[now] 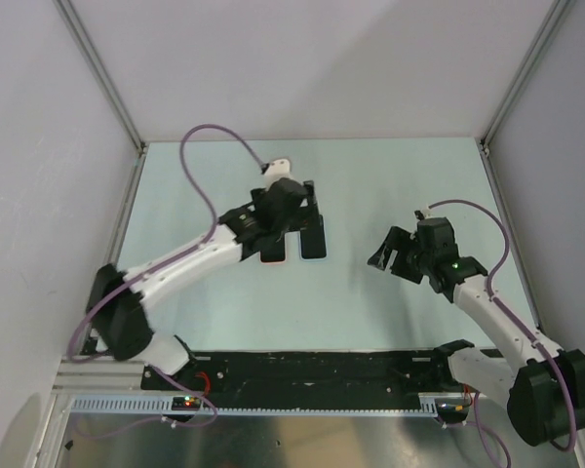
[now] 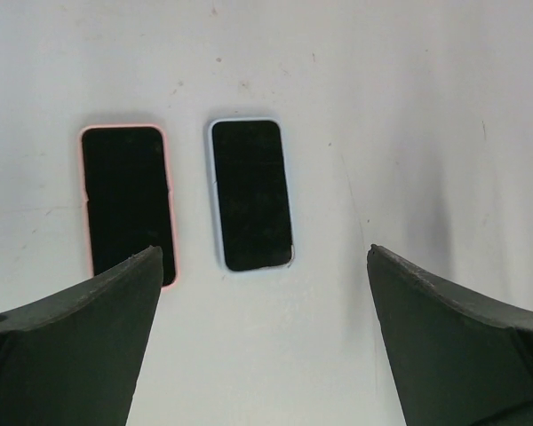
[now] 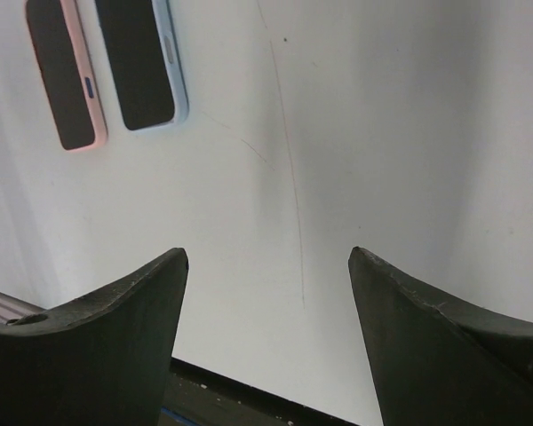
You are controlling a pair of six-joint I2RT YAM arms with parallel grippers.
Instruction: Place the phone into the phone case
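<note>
In the top external view, the phone (image 1: 314,237) is seen lying flat near the middle of the pale desk (image 1: 400,175), with a pink-rimmed slab (image 1: 271,257) just beside it on its left. Both are partly covered by the left claw (image 1: 291,222), which hangs above them. The right claw (image 1: 388,255) is held well apart to the right, over bare desk. The desk is closed in by white walls (image 1: 39,117) on three sides. Open room is left behind the phone and between the two arms.

In the left wrist view, the phone (image 2: 251,193) is shown seated inside the phone case (image 2: 216,213). The light-blue rim is seen all round the glossy black face. The pink-rimmed slab (image 2: 127,202) lies parallel to it, near but not touching, and its near corner is hidden behind the left finger. The left claw (image 2: 262,253) is spread wide and nothing is held or touched. Bare desk (image 2: 409,133) is seen to the right of the case.

In the right wrist view, the phone (image 3: 133,62) and the phone case (image 3: 178,80) are seen far off at the upper left. A side button is visible on the blue edge. The pink-rimmed slab (image 3: 64,71) lies beside them. The right claw (image 3: 266,255) is released, with its fingers wide apart over empty desk (image 3: 382,133). Nothing is gripped. No lettering can be read on any item.
</note>
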